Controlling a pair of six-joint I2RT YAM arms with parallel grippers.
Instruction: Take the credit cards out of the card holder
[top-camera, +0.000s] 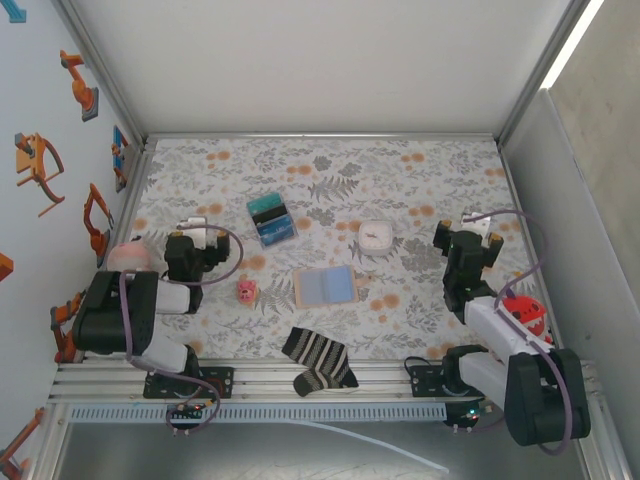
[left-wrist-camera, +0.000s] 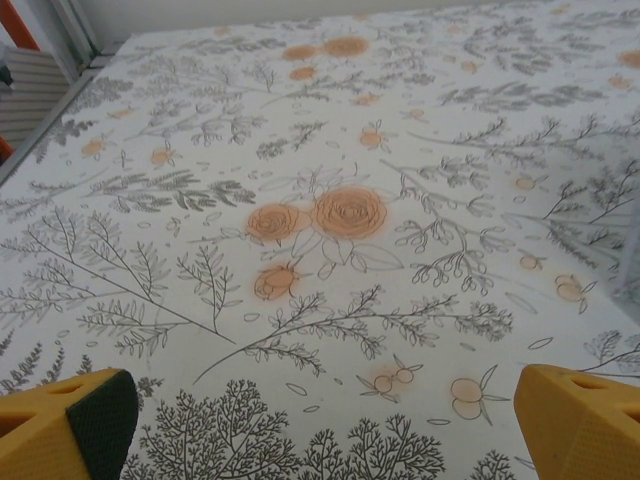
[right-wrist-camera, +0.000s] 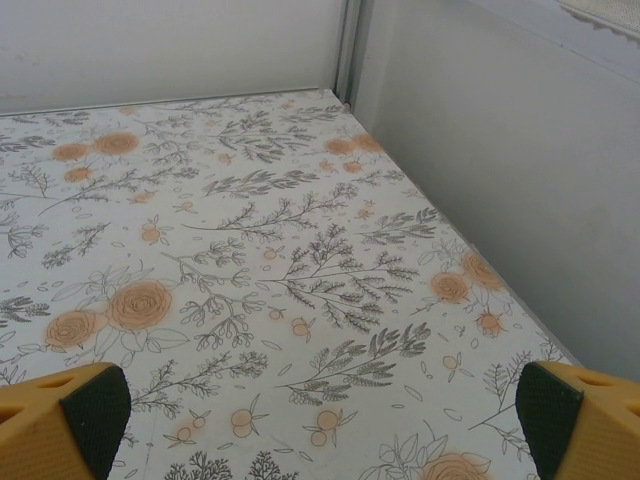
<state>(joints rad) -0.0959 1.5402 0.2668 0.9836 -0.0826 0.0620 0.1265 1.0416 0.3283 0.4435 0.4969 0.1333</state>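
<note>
The card holder (top-camera: 325, 286) lies open and flat on the floral bench (top-camera: 400, 170), just right of the centre of the top view. Its tan border frames two blue-grey inner panels. The credit cards are probably tucked into those panels, but from this height I cannot tell card from lining.

Up and to the left of it sits a clear box (top-camera: 271, 220) with teal and blue contents. Up and to the right is a white rounded-square object (top-camera: 376, 236). A small pink thing (top-camera: 246, 290) rests to its left, and a striped sock (top-camera: 318, 360) lies below it at the bench's near edge.

The left tool (left-wrist-camera: 322, 425) stands at the middle left of the top view, well apart from the card holder. Its yellow fingers (left-wrist-camera: 70, 425) sit in the lower corners of its wrist view, spread wide over bare bench.

The right tool (right-wrist-camera: 320, 420) stands at the middle right, near the side wall (right-wrist-camera: 500, 150). It too is spread wide and pinches nothing.
</note>
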